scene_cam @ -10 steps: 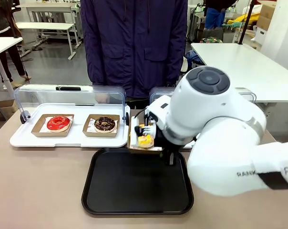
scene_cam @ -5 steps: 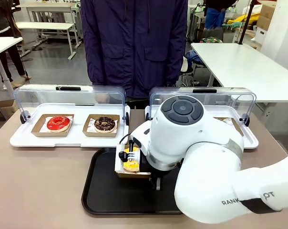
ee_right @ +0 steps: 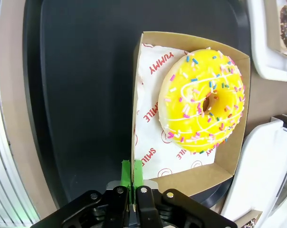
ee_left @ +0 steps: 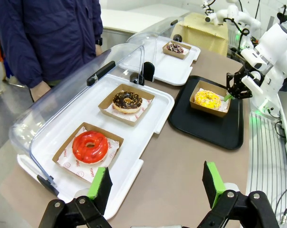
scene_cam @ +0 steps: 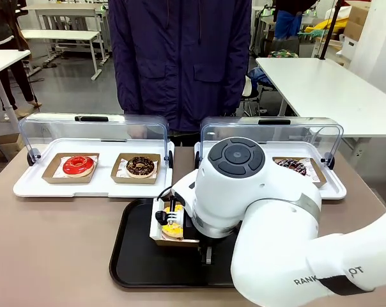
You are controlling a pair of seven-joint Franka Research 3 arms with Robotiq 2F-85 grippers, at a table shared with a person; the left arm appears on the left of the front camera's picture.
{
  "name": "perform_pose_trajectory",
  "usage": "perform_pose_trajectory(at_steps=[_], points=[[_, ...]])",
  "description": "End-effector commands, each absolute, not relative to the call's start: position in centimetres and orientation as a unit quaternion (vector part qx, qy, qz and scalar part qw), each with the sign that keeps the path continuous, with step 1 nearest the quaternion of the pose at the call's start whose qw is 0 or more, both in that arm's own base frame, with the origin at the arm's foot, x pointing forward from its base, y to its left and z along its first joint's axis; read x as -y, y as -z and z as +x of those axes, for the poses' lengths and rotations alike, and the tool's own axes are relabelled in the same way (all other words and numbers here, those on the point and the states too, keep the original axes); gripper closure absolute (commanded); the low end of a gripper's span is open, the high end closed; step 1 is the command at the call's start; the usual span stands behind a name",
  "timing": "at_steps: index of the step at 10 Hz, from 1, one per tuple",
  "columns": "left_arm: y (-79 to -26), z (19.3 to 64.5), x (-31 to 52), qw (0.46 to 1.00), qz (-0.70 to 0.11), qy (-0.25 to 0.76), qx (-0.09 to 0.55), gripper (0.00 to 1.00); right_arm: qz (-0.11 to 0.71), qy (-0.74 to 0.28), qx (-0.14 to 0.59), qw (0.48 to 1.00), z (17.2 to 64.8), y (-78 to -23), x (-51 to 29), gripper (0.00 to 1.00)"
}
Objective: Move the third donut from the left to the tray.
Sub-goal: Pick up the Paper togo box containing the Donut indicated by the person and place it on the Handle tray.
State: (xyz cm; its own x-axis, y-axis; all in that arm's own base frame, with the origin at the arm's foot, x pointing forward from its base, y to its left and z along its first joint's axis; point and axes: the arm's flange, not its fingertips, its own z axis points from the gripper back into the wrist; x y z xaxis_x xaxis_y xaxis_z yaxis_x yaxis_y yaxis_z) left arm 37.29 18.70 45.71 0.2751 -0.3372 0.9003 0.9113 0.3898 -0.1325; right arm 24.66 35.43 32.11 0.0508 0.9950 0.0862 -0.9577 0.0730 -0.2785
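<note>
One yellow donut [ee_right: 203, 101], holder edge pinched

Right arm [scene_cam: 270, 217]: glossy white rounded casing, dark grey round cap with raised segments on the joint, grey ring band at a link seam, partial grey lettering near the bottom edge, black cable at the wrist. Right claw [ee_right: 133, 187] black with thin green pads and small screws; left claw [ee_left: 155, 187] black, screwed knuckles, thick green pads [ee_left: 100, 184]. Person [scene_cam: 180, 57] wears a dark navy jacket with chest pockets.
</note>
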Motion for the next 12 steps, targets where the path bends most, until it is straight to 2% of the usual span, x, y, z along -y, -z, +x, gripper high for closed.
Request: perform_pose_trajectory(at_steps=[1, 4, 5, 6, 7, 8, 9, 12], points=[[-45.9, 37.2, -18.6, 0.716, -0.345, 0.434, 0.424, 0.0, -0.066, -0.678, 0.125, 0.722, 23.1, -30.8, -32.9, 0.98], [-45.9, 37.2, -18.6, 0.716, -0.345, 0.434, 0.424, 0.0, -0.06, -0.68, 0.122, 0.721, 23.4, -30.4, -32.5, 0.98], [-45.9, 37.2, -18.6, 0.716, -0.345, 0.434, 0.424, 0.0, -0.062, -0.681, 0.125, 0.719, 23.3, -30.6, -32.2, 0.39], [-45.9, 37.2, -18.6, 0.716, -0.345, 0.434, 0.424, 0.0, -0.068, -0.683, 0.12, 0.717, 23.4, -30.7, -32.0, 0.39], [-45.9, 37.2, -18.6, 0.716, -0.345, 0.434, 0.424, 0.0, -0.065, -0.684, 0.118, 0.717, 23.4, -30.9, -31.9, 0.0], [-45.9, 37.2, -18.6, 0.716, -0.345, 0.434, 0.424, 0.0, -0.066, -0.684, 0.119, 0.716, 23.4, -31.7, -31.9, 0.35], [-45.9, 37.2, -18.6, 0.716, -0.345, 0.434, 0.424, 0.0, -0.063, -0.684, 0.117, 0.717, 23.6, -32.4, -31.6, 0.0], [-45.9, 37.2, -18.6, 0.716, -0.345, 0.434, 0.424, 0.0, -0.056, -0.68, 0.116, 0.722, 24.1, -35.3, -31.3, 0.0]])
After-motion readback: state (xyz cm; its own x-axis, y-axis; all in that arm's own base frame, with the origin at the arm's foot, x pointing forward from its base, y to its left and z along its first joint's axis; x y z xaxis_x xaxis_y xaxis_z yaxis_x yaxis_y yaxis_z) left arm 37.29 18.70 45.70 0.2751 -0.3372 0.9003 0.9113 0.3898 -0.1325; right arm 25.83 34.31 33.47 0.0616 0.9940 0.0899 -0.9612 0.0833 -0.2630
